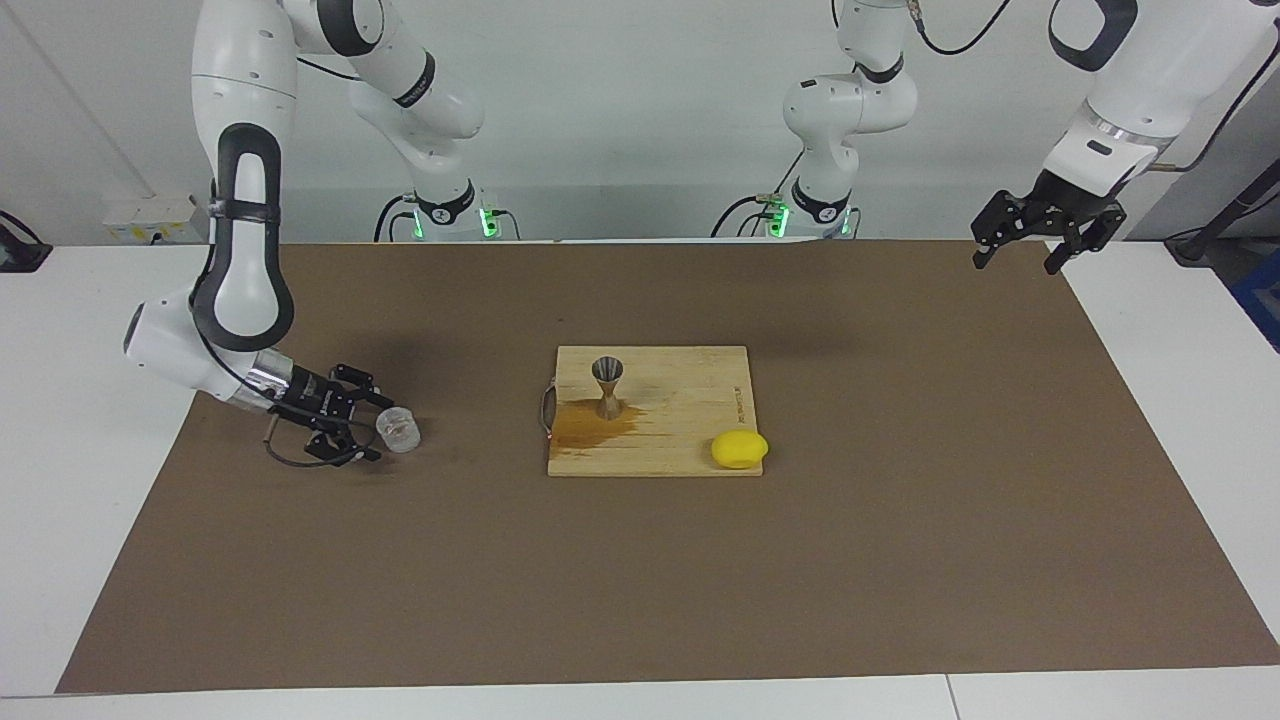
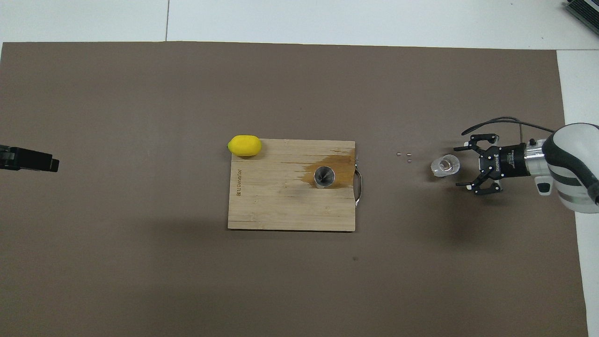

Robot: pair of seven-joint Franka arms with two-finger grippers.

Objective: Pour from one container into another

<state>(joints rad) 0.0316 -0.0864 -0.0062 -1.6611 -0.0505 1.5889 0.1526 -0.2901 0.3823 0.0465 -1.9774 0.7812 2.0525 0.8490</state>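
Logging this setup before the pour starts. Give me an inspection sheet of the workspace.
Surface: brown mat on white table.
Job's things: glass cup on mat; jigger upright on cutting board, beside a wet stain.
Clutter: lemon at a board corner; three tiny bits on mat.
Grippers: right gripper open beside cup; left gripper open, raised over mat edge.
Cables: loop at right wrist.
Surroundings: white wall.

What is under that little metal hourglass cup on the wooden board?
The metal jigger stands upright on the wooden cutting board, in a dark wet-looking stain spreading toward the board's handle. The patch of wood directly beneath its base is covered, so it cannot be seen.
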